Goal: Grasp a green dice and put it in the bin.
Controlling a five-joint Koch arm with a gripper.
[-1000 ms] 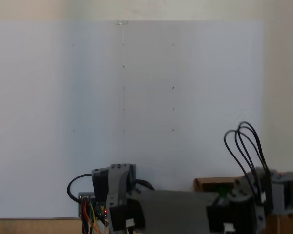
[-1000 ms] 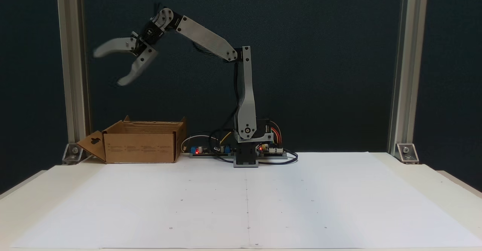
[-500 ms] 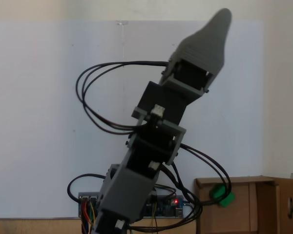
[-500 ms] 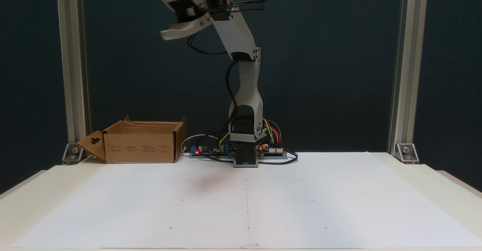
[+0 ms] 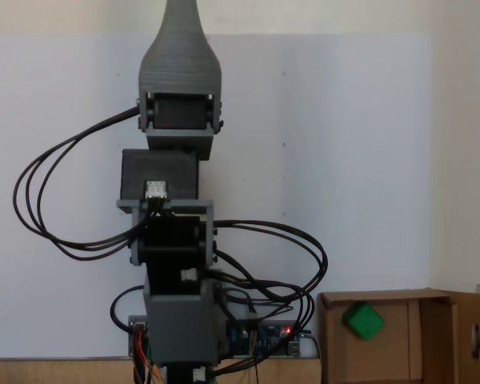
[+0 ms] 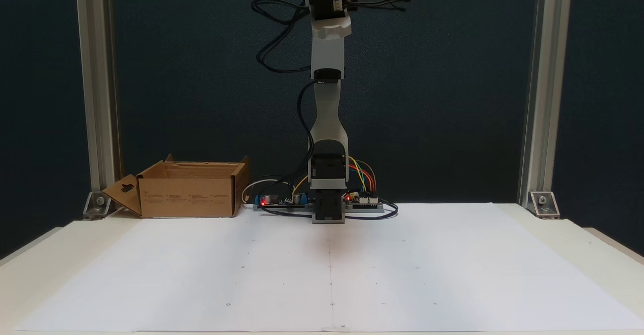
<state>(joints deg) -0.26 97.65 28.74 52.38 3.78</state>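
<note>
The green dice [image 5: 363,320] lies inside the bin [image 5: 400,356], near its left wall, with nothing touching it. In a fixed view the bin [image 6: 188,196] is a brown cardboard box at the table's back left, with a flap hanging off its left side, and its walls hide the inside. The arm reaches forward over the table from its back middle. My gripper [image 5: 181,18] is raised high and points away from the base, well clear of the bin. From above one grey jaw covers the other. Seen from the front, my gripper [image 6: 329,23] faces the camera and is partly cut off by the top edge.
A white paper sheet [image 6: 332,269] covers the table in front of the arm base [image 6: 328,209]. Circuit boards with coloured wires [image 6: 362,196] sit beside the base. Aluminium posts [image 6: 98,88] stand at the back corners. Black cables [image 5: 56,208] loop out beside the arm.
The arm has swung from above the bin back to the middle and now reaches forward over the table. The dice rests in the bin, uncovered as the arm cleared it.
</note>
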